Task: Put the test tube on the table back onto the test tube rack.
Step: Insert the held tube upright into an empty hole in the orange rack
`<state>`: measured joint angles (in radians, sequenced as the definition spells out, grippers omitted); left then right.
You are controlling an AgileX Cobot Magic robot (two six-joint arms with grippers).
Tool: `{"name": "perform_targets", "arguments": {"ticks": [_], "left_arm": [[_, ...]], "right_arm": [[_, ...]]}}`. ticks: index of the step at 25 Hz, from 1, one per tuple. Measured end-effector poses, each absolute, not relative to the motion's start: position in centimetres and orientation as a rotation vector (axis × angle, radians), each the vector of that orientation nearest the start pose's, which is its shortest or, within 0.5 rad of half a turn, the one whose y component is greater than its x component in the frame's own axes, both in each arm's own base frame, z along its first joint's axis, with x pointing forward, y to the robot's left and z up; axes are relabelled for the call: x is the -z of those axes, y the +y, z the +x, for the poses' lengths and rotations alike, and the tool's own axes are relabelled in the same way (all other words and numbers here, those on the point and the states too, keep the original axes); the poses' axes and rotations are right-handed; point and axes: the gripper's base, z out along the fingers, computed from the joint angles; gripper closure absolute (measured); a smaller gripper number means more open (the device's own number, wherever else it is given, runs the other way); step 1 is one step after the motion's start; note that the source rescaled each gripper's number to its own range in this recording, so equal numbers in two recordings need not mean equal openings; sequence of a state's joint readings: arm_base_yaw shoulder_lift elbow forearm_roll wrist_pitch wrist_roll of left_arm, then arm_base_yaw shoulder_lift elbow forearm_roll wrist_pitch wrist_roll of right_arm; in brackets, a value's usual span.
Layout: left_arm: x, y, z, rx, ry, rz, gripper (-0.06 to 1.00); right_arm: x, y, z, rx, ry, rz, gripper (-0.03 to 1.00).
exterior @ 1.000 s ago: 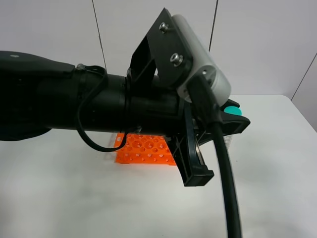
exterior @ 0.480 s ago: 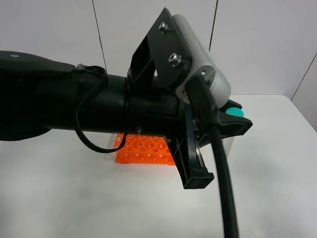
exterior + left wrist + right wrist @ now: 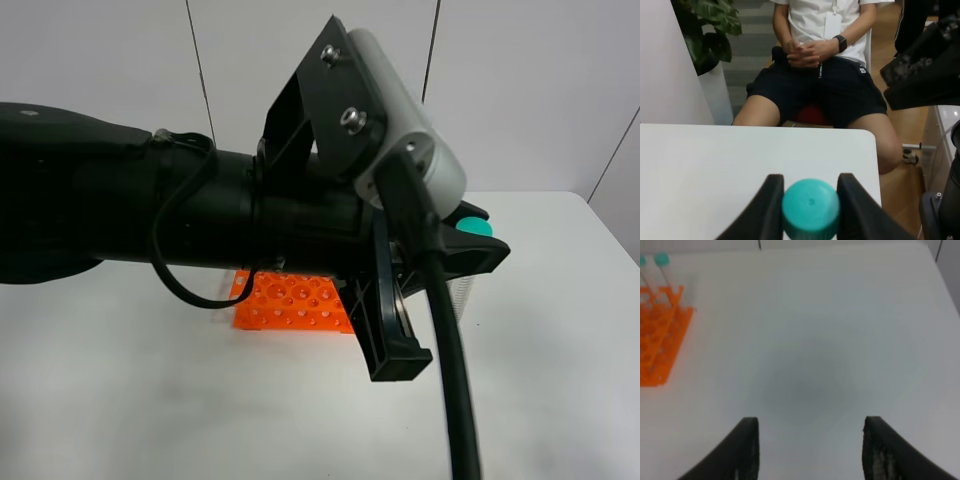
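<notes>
My left gripper (image 3: 810,200) is shut on the test tube (image 3: 810,208), its teal cap squeezed between the two black fingers (image 3: 767,205). From the exterior high view the same cap (image 3: 473,227) shows at the gripper tip, and the clear tube body (image 3: 462,292) hangs below it, above the white table (image 3: 150,400) and to the right of the orange test tube rack (image 3: 290,300). The left arm hides much of the rack. My right gripper (image 3: 810,450) is open over bare table, with the rack (image 3: 657,340) off to one side holding two capped tubes (image 3: 661,261).
The left arm and its camera bracket (image 3: 380,110) fill the middle of the exterior high view, with a black cable (image 3: 455,380) hanging down. A seated person (image 3: 820,75) is beyond the table edge (image 3: 860,132), beside a potted plant (image 3: 705,35).
The left gripper and the tube have edged very slightly to the right. Nothing else has visibly changed.
</notes>
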<state>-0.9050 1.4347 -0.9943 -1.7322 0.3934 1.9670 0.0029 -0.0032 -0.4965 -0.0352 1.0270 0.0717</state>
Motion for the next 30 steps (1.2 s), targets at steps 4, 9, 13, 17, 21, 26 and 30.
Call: {"name": "perform_targets", "arguments": {"ticks": [4, 9, 13, 17, 21, 26, 30], "left_arm": [[-31.82, -27.58, 17.27, 0.825, 1.453, 1.253, 0.94], [-31.82, -27.58, 17.27, 0.822, 1.450, 1.256, 0.94], [-31.82, -27.59, 17.26, 0.823, 1.449, 1.256, 0.94], [-31.82, -27.59, 17.26, 0.824, 1.449, 1.256, 0.94], [-31.82, -27.59, 17.25, 0.824, 1.448, 1.257, 0.94], [-31.80, -27.57, 17.31, 0.817, 1.452, 1.253, 0.94], [-31.73, -27.48, 17.53, 0.791, 1.466, 1.242, 0.94]], "right_arm": [[-27.91, -0.33, -0.41, 0.002, 2.006, 0.070, 0.38], [-27.91, -0.33, -0.41, 0.003, 2.006, 0.069, 0.38], [-27.91, -0.33, -0.41, 0.003, 2.006, 0.069, 0.38], [-27.91, -0.33, -0.41, 0.003, 2.006, 0.069, 0.38], [-27.91, -0.33, -0.41, 0.003, 2.006, 0.069, 0.38], [-27.91, -0.33, -0.41, 0.003, 2.006, 0.069, 0.38], [-27.91, -0.33, -0.41, 0.003, 2.006, 0.069, 0.38]]}}
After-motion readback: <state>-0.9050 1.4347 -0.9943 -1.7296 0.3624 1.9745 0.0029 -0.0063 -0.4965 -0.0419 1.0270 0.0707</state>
